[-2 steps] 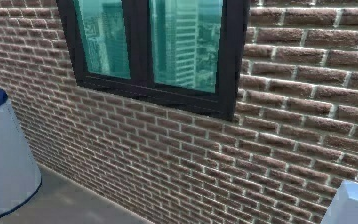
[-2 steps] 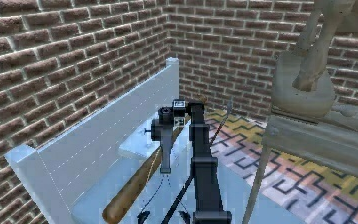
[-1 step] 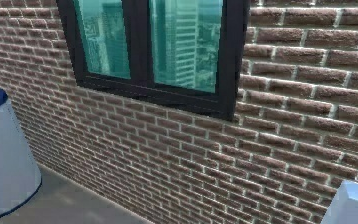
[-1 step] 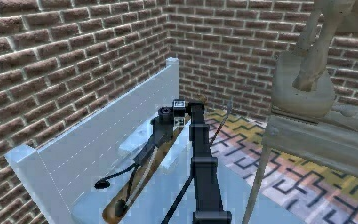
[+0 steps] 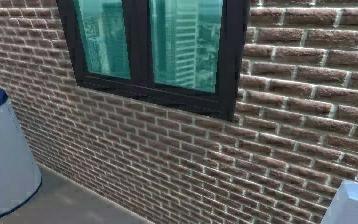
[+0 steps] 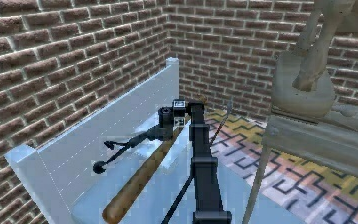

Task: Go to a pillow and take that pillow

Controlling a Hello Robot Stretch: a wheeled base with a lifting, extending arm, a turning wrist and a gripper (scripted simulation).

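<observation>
- Now the pincer (image 6: pixel 107 155) is by a long brown bat (image 6: pixel 137 180) on a pale bed (image 6: pixel 87 188).
- I cannot tell if it holds anything.
- I cannot tell where the pillow is.

A wooden bat (image 6: pixel 137 185) lies on the pale blue bed (image 6: pixel 82 150)

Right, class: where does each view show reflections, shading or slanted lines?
Forward view: the black-framed window has teal glass showing tower blocks without glare; the red-brown brick wall has courses slanting down rightwards. Arm side view: the far brick wall looks lighter than the brick wall on the picture's left.
</observation>
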